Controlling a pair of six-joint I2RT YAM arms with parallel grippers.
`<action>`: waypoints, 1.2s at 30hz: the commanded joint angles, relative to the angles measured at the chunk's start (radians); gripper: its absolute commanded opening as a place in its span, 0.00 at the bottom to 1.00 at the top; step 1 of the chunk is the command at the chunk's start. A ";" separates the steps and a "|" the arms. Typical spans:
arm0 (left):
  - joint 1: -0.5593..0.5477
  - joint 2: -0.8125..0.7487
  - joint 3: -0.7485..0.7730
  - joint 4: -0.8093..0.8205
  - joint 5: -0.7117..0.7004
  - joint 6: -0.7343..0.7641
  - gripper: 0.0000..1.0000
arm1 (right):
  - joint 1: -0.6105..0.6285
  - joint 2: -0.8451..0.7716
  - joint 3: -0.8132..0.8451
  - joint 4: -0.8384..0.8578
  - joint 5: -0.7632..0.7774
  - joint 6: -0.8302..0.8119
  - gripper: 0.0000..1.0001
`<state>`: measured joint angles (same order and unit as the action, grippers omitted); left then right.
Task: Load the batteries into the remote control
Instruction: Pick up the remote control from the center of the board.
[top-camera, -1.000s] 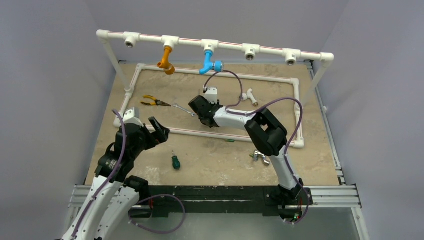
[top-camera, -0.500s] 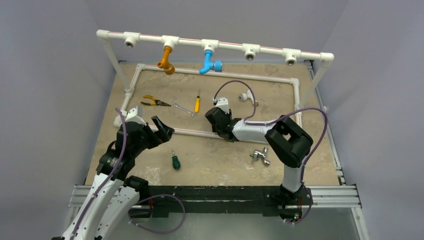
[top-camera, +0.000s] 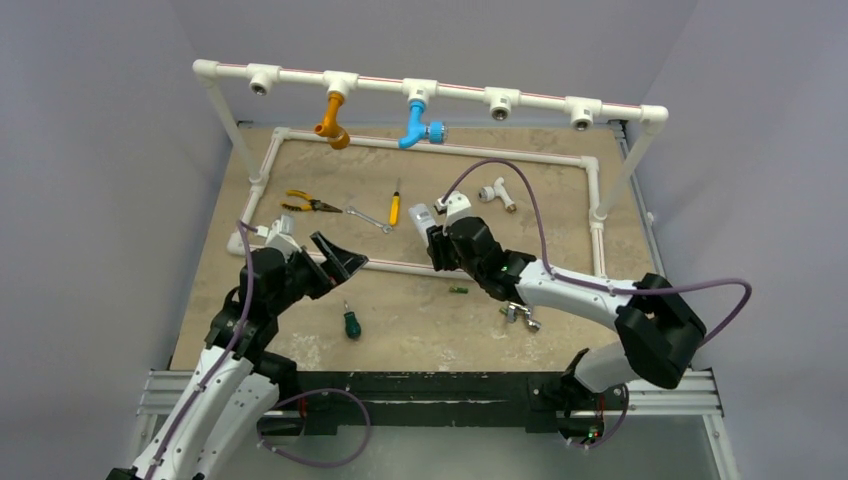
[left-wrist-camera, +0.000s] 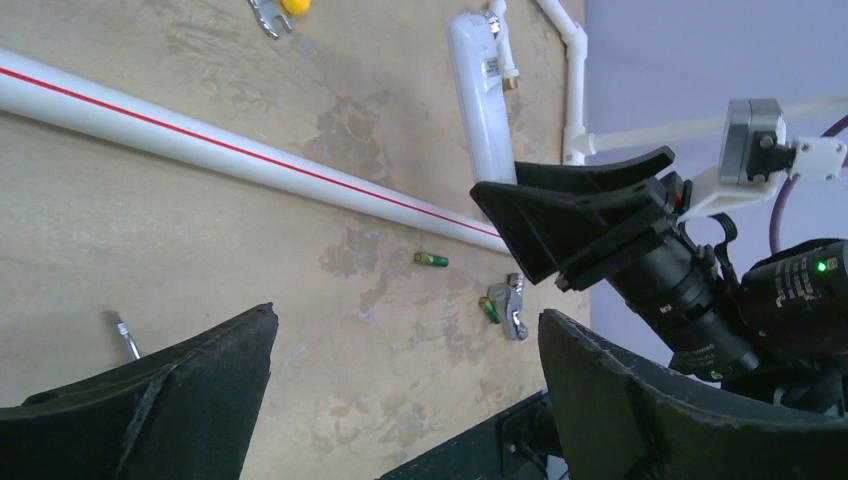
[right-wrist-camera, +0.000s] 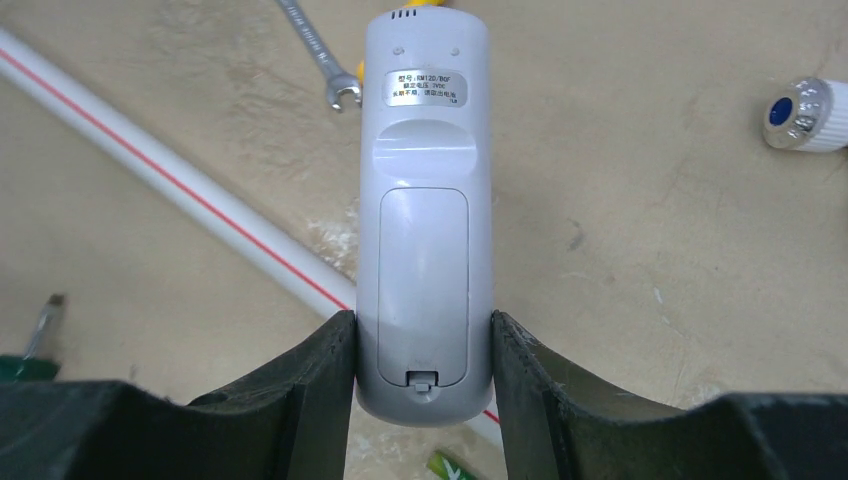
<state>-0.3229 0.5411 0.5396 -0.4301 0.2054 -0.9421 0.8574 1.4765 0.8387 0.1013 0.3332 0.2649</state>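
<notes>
- The right end effector (right-wrist-camera: 425, 345) was clamped on the lower end of the remote control (right-wrist-camera: 427, 190), with one finger (right-wrist-camera: 310, 375) pressed against each long edge.
- The remote control showed its plain back, with a small label near the far end and the battery cover (right-wrist-camera: 425, 260) closed in place. It was held above the worktop (right-wrist-camera: 650, 250) and crossed over a white pipe (right-wrist-camera: 200, 190) marked with a red line.
- Seen from overhead, the remote control (top-camera: 422, 214) sat near the middle of the worktop, just beside a yellow screwdriver (top-camera: 395, 207) and near a wrench (top-camera: 368, 218).
- The left end effector (top-camera: 343, 258) had its jaws spread wide and gripped nothing. It hovered by the left stretch of the pipe.
- One battery (top-camera: 459, 290) lay on the worktop on the near side of the pipe, apart from the remote control.
- A second battery (left-wrist-camera: 490, 311) lay right against or just beside a small metal fitting (left-wrist-camera: 513, 305); whether they touched could not be told.
- A green-handled screwdriver (top-camera: 351, 323) lay nearer the arm bases, well apart from both of them.
</notes>
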 joint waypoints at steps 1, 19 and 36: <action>-0.002 -0.015 -0.057 0.178 0.069 -0.155 0.99 | 0.002 -0.095 -0.055 0.039 -0.203 -0.042 0.00; -0.198 0.012 -0.077 0.248 -0.090 -0.201 0.88 | 0.077 -0.341 -0.186 0.035 -0.421 0.152 0.00; -0.304 0.026 -0.057 0.242 -0.260 -0.222 0.76 | 0.254 -0.364 -0.156 0.039 -0.278 0.153 0.00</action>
<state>-0.6159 0.5777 0.4370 -0.2245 -0.0025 -1.1515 1.0889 1.1172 0.6338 0.0975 0.0132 0.4252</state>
